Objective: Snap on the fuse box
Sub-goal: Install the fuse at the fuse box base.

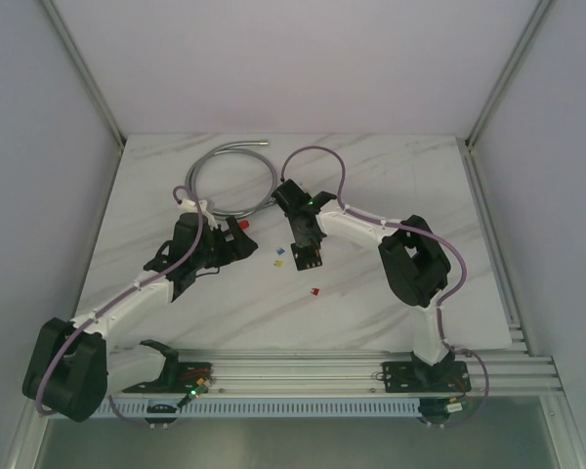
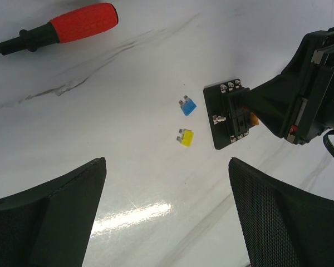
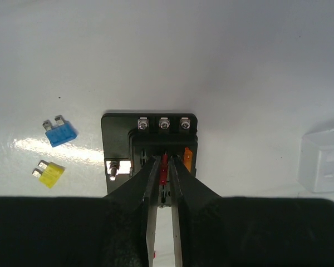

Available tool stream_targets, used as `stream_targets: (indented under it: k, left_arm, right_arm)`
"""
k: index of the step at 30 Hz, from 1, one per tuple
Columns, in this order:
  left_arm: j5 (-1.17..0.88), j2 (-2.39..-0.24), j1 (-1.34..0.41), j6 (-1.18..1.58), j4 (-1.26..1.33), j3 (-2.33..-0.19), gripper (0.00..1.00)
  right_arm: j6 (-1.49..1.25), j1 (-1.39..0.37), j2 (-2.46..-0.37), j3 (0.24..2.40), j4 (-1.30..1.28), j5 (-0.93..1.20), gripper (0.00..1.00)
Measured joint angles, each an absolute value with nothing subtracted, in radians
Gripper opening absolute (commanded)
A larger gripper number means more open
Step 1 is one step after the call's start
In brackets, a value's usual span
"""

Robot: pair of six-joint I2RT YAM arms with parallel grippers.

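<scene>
At mid-frame in the right wrist view, the fuse box [image 3: 116, 136] lies flat on the table [image 3: 239, 67]. The right gripper [image 3: 163, 160] is slightly open around a red fuse [image 3: 163, 173] at its middle slot, and the left gripper [image 2: 164, 167] hangs wide open. Fuse seating looks to be in hand. Next I'd expect a straight push down, then the clear cover [image 3: 323, 158] at right.

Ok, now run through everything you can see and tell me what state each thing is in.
left gripper: open, empty.
right gripper: nearly closed around a red fuse; grip unclear.
fuse box: on the table, uncovered, orange fuse seated.
clear cover: off, lying beside the box.
blue fuse: loose on the table.
yellow fuse: loose on the table.
other red fuse: loose.
screwdriver: lying on the table, untouched.
</scene>
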State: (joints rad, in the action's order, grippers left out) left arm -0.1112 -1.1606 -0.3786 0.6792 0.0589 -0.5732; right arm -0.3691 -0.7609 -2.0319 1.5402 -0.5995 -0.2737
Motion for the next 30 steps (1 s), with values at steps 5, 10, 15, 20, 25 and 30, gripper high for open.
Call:
stream_targets:
  k: [5,10,15,20,25,30]
  left_arm:
    - [-0.113,-1.161,-0.379,0.679,0.059,-0.573,1.0]
    - [-0.113,-1.16,-0.379,0.679,0.059,-0.573,1.0]
    - [-0.116,-1.16,-0.379,0.679,0.059,-0.573,1.0]
    - [-0.117,-1.161,-0.379,0.679,0.059,-0.573,1.0]
    - [-0.117,-1.161,-0.379,0.679,0.059,-0.573,1.0]
    - [-0.12,-1.16,-0.379,0.68,0.059,-0.573,1.0]
  right_arm:
    - [-0.369,-0.761,-2.032,1.536,-0.592,-0.274,0.23]
    - [-0.369,-0.761,-2.032,1.529,-0.585,-0.274,0.24]
    - [-0.37,-0.761,-2.026,1.517,-0.577,-0.274,0.23]
    - [-0.371,-0.761,-2.017,1.511,-0.577,-0.274,0.23]
    - [-0.373,-0.761,-2.001,1.508,-0.576,-0.274,0.23]
    - [-0.374,-0.761,-1.992,1.506,-0.574,-0.274,0.19]
